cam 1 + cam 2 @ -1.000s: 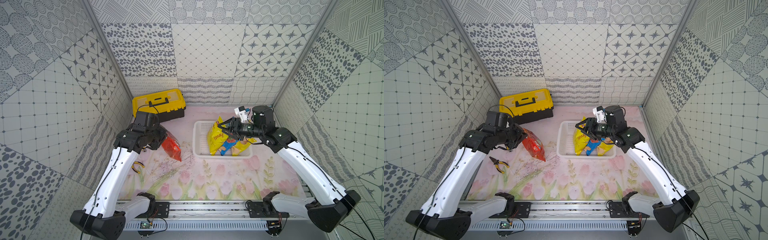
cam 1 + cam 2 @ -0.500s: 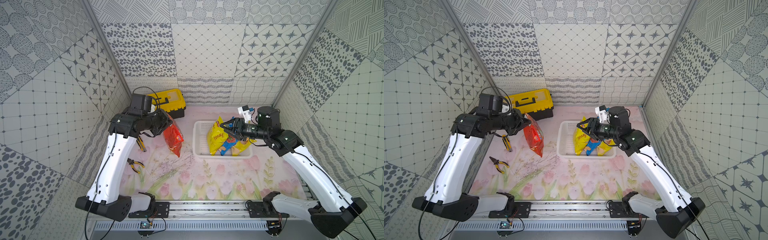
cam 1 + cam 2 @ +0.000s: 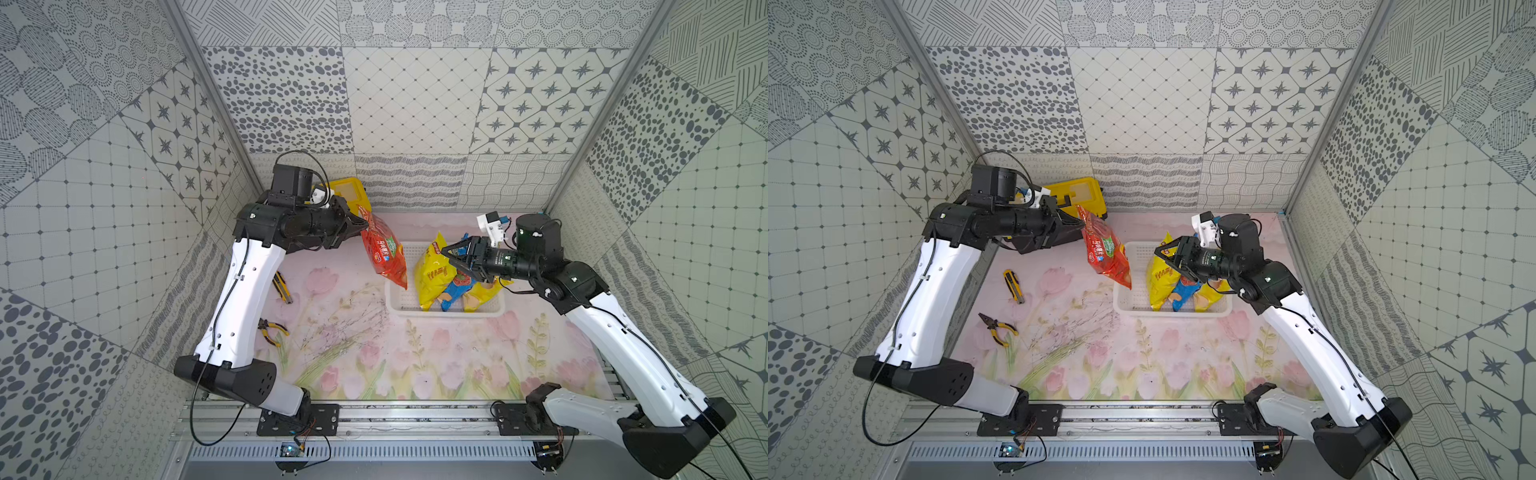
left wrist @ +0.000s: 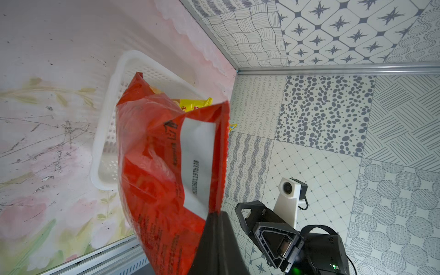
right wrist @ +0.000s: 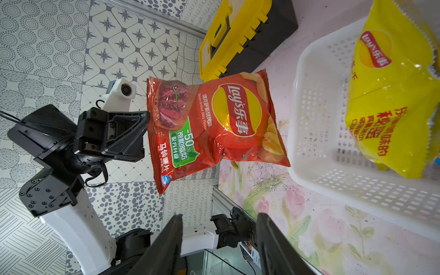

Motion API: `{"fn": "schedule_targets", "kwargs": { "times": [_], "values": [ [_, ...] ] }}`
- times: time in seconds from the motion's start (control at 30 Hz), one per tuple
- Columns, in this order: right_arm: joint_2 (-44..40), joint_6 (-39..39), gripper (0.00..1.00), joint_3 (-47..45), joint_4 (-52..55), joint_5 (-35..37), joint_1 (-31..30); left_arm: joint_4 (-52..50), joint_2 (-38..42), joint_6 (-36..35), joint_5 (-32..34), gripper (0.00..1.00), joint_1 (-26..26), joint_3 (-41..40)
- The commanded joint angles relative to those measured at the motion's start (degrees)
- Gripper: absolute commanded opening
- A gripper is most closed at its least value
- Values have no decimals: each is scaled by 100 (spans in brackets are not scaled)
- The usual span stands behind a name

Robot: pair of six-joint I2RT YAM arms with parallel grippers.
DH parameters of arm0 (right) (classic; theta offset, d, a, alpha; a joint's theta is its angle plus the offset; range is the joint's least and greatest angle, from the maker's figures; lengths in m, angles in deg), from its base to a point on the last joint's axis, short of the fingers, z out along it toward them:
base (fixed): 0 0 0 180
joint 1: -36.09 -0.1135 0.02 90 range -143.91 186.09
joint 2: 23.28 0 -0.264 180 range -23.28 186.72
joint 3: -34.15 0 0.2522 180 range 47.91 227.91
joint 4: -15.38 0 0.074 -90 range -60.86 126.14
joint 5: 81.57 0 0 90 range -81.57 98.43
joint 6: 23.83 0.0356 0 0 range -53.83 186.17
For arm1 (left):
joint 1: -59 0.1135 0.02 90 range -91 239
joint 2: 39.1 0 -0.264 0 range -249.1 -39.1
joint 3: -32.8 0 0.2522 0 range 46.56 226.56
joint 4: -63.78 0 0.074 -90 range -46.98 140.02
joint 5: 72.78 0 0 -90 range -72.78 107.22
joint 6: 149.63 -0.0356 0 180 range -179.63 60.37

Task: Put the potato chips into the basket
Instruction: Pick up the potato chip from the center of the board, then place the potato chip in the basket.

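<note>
Since a second ago the left hand [image 3: 362, 226] has hauled the red-orange bag [image 3: 384, 253] up off the worktop [image 3: 374, 353] and swung it toward the basket [image 3: 449, 312]. The bag now dangles in the air right by the basket's rim on the left arm's side. That hand is clamped tight on the bag's top edge. The right hand [image 3: 452, 258] hovers above the basket, jaws roughly halfway apart, gripping nothing.

Count is four chip bags: one in the air, three in the basket, namely two yellow bags [image 3: 432, 272] and one blue bag [image 3: 455, 291]. Beyond the basket on the left arm's side sit one toolbox [image 3: 349, 193], one utility knife [image 3: 283, 286] and one pair of pliers [image 3: 272, 332].

The red-orange bag reads "Lay's", "Texas Grilled BBQ Flavor" and "-50%".
</note>
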Motion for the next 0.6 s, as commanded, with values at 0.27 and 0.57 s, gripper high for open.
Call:
{"fn": "schedule_targets", "kwargs": {
  "times": [0.27, 0.57],
  "values": [
    [-255, 13, 54, -49, -71, 157, -29, 1597, -760, 379, -1621, 0, -265, 61],
    [-458, 48, 54, -125, 37, 293, -28, 1761, -1100, 350, -1763, 0, -506, 87]
  ]
}}
